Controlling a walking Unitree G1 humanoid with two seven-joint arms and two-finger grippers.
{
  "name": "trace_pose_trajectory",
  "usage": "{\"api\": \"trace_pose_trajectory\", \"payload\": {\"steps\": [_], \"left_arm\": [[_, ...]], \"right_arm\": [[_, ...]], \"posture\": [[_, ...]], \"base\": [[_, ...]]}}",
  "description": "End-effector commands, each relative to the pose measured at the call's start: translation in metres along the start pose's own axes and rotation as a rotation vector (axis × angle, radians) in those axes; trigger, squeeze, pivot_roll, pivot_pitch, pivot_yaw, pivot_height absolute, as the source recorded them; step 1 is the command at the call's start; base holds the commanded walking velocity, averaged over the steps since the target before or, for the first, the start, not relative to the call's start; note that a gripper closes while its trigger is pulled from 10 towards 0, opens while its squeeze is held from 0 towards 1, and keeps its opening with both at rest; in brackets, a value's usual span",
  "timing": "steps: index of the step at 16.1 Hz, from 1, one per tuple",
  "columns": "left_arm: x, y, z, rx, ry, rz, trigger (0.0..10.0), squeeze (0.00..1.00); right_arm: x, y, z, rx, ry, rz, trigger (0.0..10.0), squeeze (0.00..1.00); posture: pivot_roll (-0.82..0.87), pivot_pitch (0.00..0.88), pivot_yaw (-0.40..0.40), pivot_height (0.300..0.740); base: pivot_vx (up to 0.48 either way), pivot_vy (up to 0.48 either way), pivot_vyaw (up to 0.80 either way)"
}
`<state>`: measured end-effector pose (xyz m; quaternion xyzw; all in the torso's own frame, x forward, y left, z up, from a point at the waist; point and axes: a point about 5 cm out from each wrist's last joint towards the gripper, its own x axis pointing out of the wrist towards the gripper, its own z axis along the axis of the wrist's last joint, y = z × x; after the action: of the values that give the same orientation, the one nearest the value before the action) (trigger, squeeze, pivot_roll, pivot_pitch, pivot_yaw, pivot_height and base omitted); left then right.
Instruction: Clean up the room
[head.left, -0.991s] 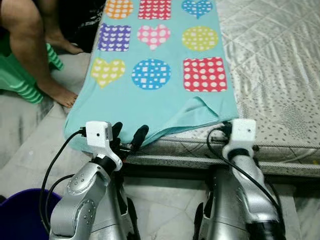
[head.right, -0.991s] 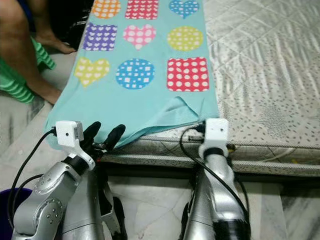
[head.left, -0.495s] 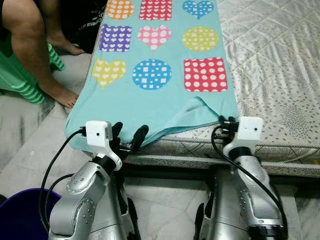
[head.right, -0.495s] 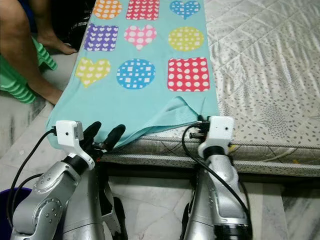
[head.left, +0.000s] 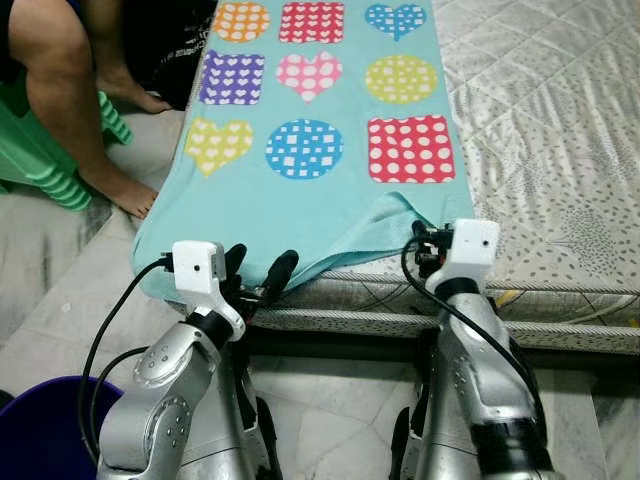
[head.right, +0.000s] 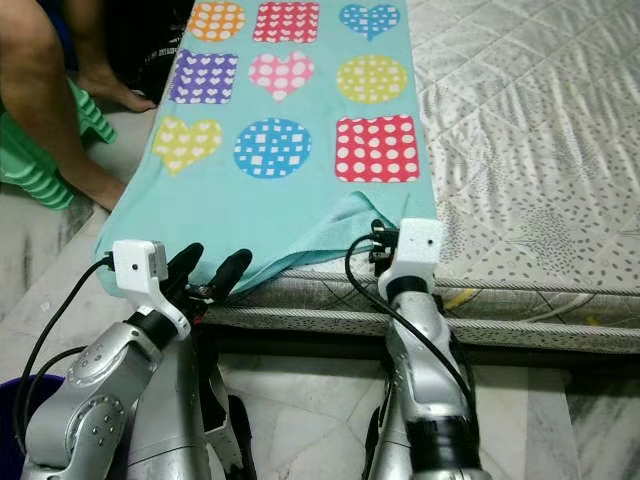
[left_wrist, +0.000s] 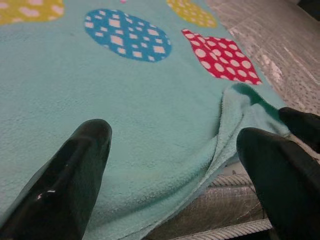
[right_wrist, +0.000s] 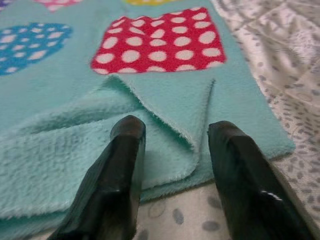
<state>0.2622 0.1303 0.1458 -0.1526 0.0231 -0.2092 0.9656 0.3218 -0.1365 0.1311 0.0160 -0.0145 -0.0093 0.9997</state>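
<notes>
The blanket (head.left: 330, 190), a turquoise fleece printed with dotted hearts, circles and squares, lies spread flat along the left portion of the bed (head.left: 560, 130), its near edge draping over the mattress side and its left edge hanging toward the floor (head.left: 60, 270). Near the right front corner the fabric is doubled back into a folded flap (right_wrist: 170, 107). Judged from its pile and drape, the material is soft, light and limp: it will sag and bunch when lifted, offers no stiffness, and is not fragile; a pinch through a doubled layer or a corner should hold better than a pinch on a single flat ply. The right hand (right_wrist: 172, 150) is open, its two black fingers straddling the folded flap at the front corner, not yet clamped on it. The left hand (left_wrist: 175, 165) is also open, fingers spread wide, poised at the near edge toward the front left corner, just above the fleece. The likely step is taking hold of the two front corners for folding. A person's bare legs (head.left: 70, 110) and a green plastic stool (head.left: 45, 150) stand on the floor beside the bed's left side; a dark blue bin (head.left: 40, 425) sits near the robot's left arm.
</notes>
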Motion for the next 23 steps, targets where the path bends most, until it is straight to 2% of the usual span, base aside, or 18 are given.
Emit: {"api": "trace_pose_trajectory", "payload": {"steps": [1, 2, 7, 11, 12, 13, 19, 23], "left_arm": [[-0.002, -0.001, 0.0, 0.003, 0.007, -0.001, 10.0, 0.0], [-0.002, -0.001, 0.0, 0.003, 0.004, 0.001, 10.0, 0.0], [-0.003, -0.001, 0.0, 0.0, 0.004, 0.009, 10.0, 0.0], [-0.001, 0.0, 0.0, 0.001, 0.002, 0.01, 10.0, 0.0], [-0.001, 0.0, 0.0, 0.002, 0.002, 0.01, 10.0, 0.0], [-0.001, 0.0, 0.0, 0.002, 0.001, 0.012, 10.0, 0.0], [-0.001, 0.001, 0.0, 0.002, -0.001, 0.017, 10.0, 0.0], [0.0, 0.001, 0.001, 0.008, -0.002, 0.013, 10.0, 0.0]], "right_arm": [[0.0, 0.006, -0.005, -0.033, 0.007, 0.002, 10.0, 0.92], [0.002, 0.006, -0.004, -0.037, 0.004, -0.011, 10.0, 0.02], [0.008, 0.001, -0.008, -0.127, 0.025, -0.07, 10.0, 0.0], [0.015, -0.003, -0.012, -0.158, 0.041, -0.101, 10.0, 0.0], [0.016, -0.004, -0.012, -0.162, 0.042, -0.105, 1.2, 0.0], [0.017, -0.005, -0.012, -0.163, 0.041, -0.107, 0.0, 0.0], [0.017, -0.01, -0.012, -0.158, 0.031, -0.127, 0.0, 0.0], [0.016, -0.012, -0.015, -0.121, 0.041, -0.143, 0.0, 0.0]], "posture": [[-0.08, 0.271, 0.067, 0.491], [-0.08, 0.272, 0.067, 0.491], [-0.07, 0.276, 0.064, 0.491], [-0.07, 0.275, 0.065, 0.491], [-0.07, 0.275, 0.065, 0.491], [-0.07, 0.275, 0.063, 0.491], [-0.07, 0.271, 0.065, 0.491], [-0.07, 0.262, 0.069, 0.491]], "base": [[0.0, 0.0, 0.0], [0.0, 0.0, 0.0], [0.0, 0.0, 0.0], [0.0, 0.0, 0.0], [0.0, 0.0, 0.0], [0.0, 0.0, 0.0], [0.0, 0.0, 0.0], [0.0, 0.0, 0.0]]}}
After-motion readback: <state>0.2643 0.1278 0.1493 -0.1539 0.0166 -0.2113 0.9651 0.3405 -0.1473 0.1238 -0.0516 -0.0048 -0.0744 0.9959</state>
